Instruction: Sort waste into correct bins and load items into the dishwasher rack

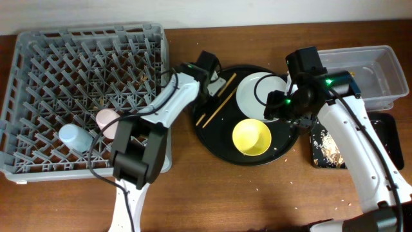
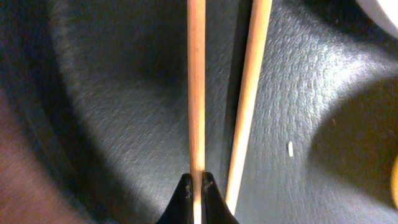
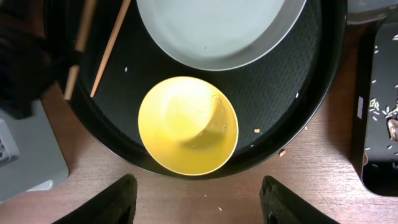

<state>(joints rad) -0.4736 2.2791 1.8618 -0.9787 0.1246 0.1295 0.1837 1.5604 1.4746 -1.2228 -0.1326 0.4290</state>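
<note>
The pair of wooden chopsticks (image 1: 223, 95) lies on the left side of the large round black tray (image 1: 212, 138). My left gripper (image 1: 208, 94) is down on that tray, and in the left wrist view its jaws (image 2: 196, 186) are shut on one chopstick (image 2: 196, 93). The other chopstick (image 2: 249, 99) lies just beside it. The yellow bowl (image 1: 252, 136) and the grey-white plate (image 1: 257, 93) sit on the same tray. My right gripper (image 1: 283, 106) hovers open and empty above them (image 3: 196, 202), over the bowl (image 3: 188, 124) and plate (image 3: 217, 31). The pink cup (image 1: 106, 119) and blue cup (image 1: 74, 136) sit in the dishwasher rack (image 1: 38, 51).
A clear plastic tub (image 1: 380, 64) stands at the back right. A flat black tray (image 1: 386, 132) with beige crumbs lies at the right, also in the right wrist view (image 3: 379, 124). A few crumbs lie on the wooden table (image 1: 257, 193).
</note>
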